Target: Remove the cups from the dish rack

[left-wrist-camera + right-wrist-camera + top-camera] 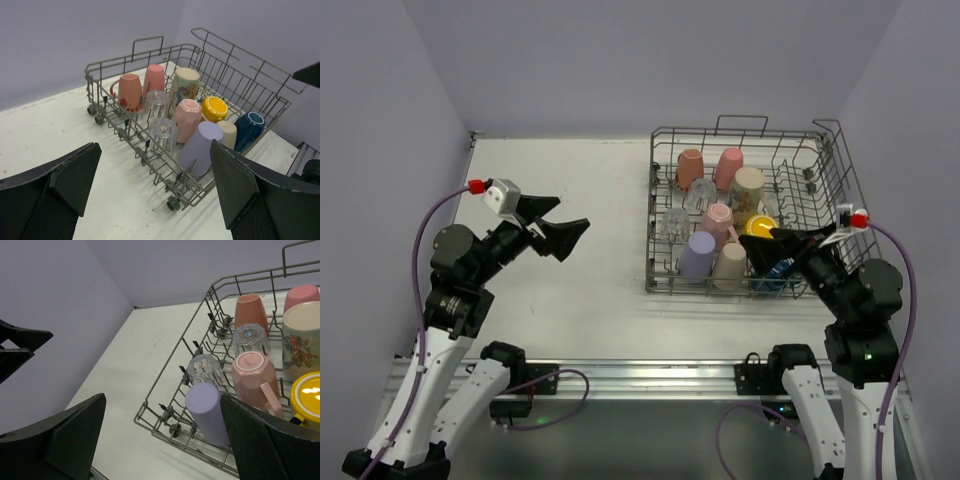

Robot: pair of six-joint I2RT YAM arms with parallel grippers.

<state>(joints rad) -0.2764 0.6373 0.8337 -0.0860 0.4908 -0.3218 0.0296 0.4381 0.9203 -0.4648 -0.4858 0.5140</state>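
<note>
Rack: dish rack [656,215] stands on desk [560,165], loaded.
Far row in rack: salmon cup [690,168], pink cup [728,167], cream mug [748,190] w/ printed side. All mouth-down.
Mid rack: two clear tumblers [701,193] [675,222], pink mug [718,222], yellow cup [758,226].
Near row in rack: lavender cup [697,255], beige cup [729,265], dark blue cup [248,129] at near-right corner.
Outside rack: no cup seen on desk around it.
Left tool [572,212]: fingers spread wide, nothing betw. them. Hangs over desk, well apart from rack's left side, aimed at rack.
Right tool [162,399]: spread wide too, empty. Sits over rack's near-right corner, high above yellow and dark blue cups. Contact w/ either: none.
Done: prob. nothing yet, approx. ten cups counted and all inside rack.
Left to do: whole unload, every cup out onto desk.
Likely first pick: near-row cup, closest to right tool, just a guess.
</note>
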